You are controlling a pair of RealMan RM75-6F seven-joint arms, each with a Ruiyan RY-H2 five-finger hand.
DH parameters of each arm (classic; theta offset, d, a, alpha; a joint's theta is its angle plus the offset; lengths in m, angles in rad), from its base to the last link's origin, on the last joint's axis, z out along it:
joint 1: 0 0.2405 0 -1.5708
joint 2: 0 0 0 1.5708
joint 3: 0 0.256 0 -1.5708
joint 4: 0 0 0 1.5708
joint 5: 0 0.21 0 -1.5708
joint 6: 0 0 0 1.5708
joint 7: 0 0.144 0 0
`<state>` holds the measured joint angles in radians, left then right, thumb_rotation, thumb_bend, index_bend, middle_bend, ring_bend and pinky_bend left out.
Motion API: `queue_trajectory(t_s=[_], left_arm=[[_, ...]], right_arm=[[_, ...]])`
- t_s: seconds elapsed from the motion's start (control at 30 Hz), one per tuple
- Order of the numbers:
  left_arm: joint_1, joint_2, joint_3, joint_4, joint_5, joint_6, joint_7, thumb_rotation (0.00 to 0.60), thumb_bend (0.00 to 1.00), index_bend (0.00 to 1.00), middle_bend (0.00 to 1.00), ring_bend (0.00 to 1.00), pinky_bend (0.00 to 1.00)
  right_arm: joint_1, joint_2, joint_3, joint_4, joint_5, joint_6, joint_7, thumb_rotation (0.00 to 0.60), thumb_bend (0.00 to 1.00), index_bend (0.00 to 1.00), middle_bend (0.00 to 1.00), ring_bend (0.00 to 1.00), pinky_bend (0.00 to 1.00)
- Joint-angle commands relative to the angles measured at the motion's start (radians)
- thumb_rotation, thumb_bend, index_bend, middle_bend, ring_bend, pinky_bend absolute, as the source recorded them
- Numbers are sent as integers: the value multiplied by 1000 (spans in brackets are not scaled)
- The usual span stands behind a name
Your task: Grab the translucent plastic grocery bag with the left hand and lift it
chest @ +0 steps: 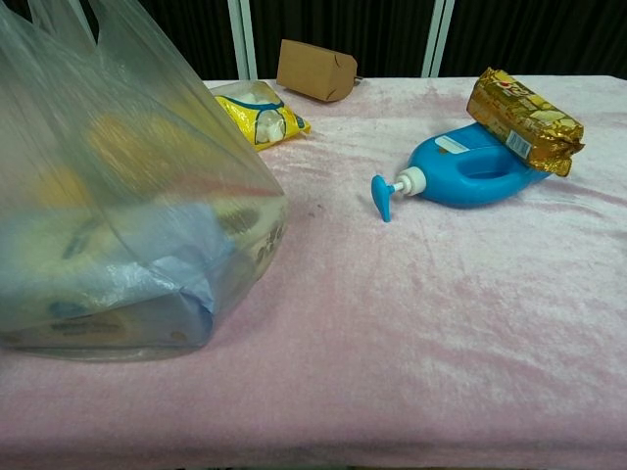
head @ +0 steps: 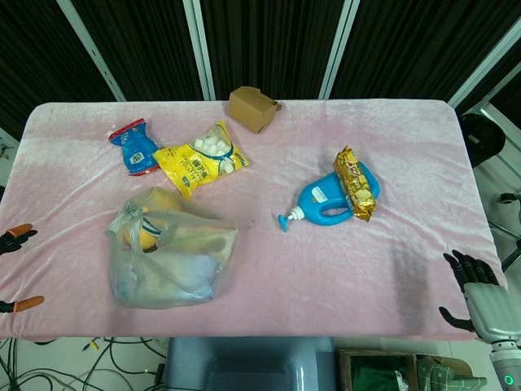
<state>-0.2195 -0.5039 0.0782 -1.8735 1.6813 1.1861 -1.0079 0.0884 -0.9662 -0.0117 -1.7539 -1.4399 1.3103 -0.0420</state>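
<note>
Approach step: grocery bag (head: 169, 259) sits untouched at tabletop (head: 326, 277) front-left, my left hand (head: 15, 269) barely in frame off the edge, fingers spread w/ nothing held, so next I reach for the handles.

Lab/test bay, not a home. Evidence: table (head: 342, 277) w/ pink cloth set against black curtain panels (head: 269, 41) on white frames; loose cables (head: 73, 358) on floor below near edge; equipment stand (head: 488, 134) off right edge.
</note>
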Motion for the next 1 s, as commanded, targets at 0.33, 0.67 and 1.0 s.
queue_trajectory(t_s=[0.33, 0.67, 1.0], left_arm=[[-66, 32, -25, -45, 28, -48, 0, 600, 0, 60, 92, 77, 118], [-253, 149, -103, -182, 64, -252, -81, 600, 0, 50, 93, 77, 118], [-418, 244, -196, -248, 78, -459, -218, 600, 0, 57, 110, 84, 124]], right_arm=[[2, 2, -2, -1, -2, -4, 2, 600, 213, 0, 0, 0, 31], [1, 2, 0, 3, -2, 0, 4, 600, 212, 0, 0, 0, 31], [1, 6, 0, 5, -5, 0, 13, 600, 212, 0, 0, 0, 31]])
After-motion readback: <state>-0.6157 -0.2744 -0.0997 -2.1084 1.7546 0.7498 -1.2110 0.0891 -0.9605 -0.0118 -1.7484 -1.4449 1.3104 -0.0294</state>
